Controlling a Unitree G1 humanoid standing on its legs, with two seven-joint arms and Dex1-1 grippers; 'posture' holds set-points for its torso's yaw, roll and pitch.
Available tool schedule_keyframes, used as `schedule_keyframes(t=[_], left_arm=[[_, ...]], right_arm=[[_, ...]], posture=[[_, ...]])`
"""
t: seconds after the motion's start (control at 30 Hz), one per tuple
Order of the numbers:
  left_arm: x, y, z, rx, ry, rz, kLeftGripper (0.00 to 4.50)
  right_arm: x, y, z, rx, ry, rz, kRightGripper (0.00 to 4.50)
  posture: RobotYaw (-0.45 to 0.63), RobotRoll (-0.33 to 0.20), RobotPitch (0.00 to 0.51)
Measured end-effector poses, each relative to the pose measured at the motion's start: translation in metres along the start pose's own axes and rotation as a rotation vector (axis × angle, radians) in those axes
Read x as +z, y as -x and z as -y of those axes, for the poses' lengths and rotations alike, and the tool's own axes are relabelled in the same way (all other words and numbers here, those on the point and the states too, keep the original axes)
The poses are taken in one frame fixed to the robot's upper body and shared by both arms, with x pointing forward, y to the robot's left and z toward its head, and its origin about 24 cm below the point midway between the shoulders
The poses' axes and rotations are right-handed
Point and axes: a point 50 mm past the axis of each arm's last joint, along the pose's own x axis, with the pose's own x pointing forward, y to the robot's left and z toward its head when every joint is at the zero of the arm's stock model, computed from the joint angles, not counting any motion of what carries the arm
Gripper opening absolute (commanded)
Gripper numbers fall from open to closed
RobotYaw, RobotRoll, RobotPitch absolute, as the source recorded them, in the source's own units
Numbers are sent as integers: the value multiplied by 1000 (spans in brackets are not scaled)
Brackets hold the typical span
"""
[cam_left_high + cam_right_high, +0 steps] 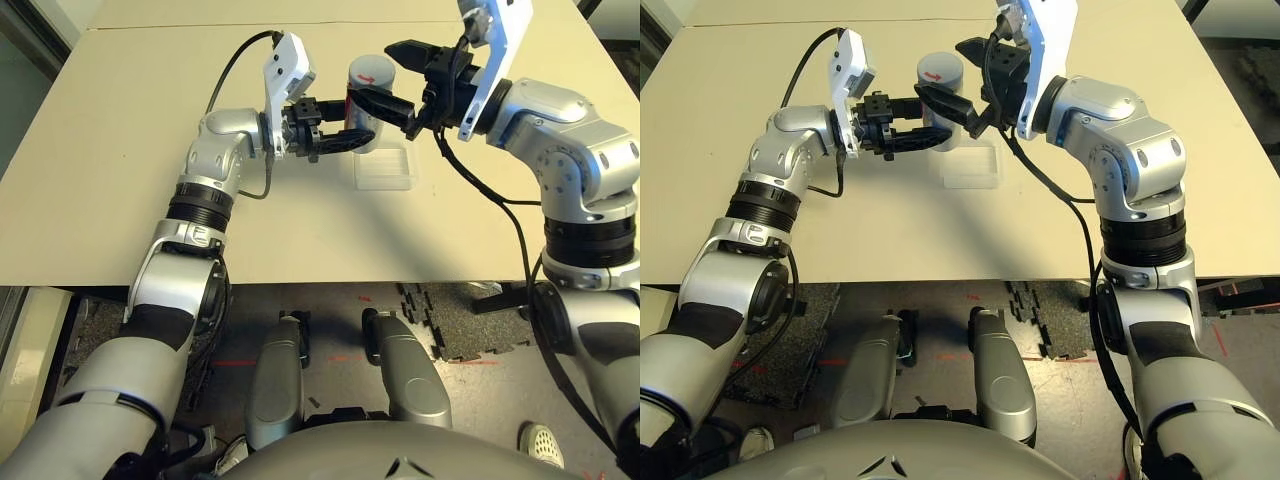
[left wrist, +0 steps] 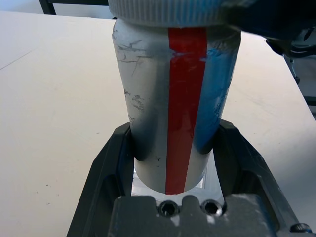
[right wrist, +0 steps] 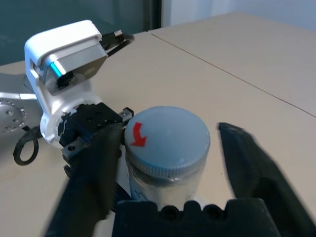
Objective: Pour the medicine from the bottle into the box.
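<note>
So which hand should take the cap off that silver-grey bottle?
The right hand: its fingers straddle the grey cap, while the left hand already grips the bottle's body.

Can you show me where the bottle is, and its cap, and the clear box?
bottle (image 2: 173, 108): left wrist view, on the red stripe down its side.
cap (image 3: 168, 136): right wrist view, on its flat grey top beside the red arrow.
box (image 1: 385, 170): left eye view, on its clear floor.

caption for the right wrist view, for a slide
Right hand straddles the round grey red-arrowed cap of the silver-grey bottle gripped by the left hand.
</note>
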Motion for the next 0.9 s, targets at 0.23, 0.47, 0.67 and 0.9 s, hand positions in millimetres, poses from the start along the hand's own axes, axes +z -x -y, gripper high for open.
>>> schedule_keyframes(t=[0.23,0.47,0.67,0.9], left_arm=[[1,-1,1,-10,-4,2,2508],[13,-2,13,-89,-2,9,2508],[24,1,27,-133,24,-7,2508],[28,6,37,-137,57,-39,2508]], right_arm=[[0,2,0,22,-20,4,2564],[6,15,18,228,-32,45,2564],[6,15,30,423,-29,102,2564],[5,12,31,519,-18,111,2565]], posture=[[-121,0,185],[-87,0,193],[-60,0,196],[-40,0,203]])
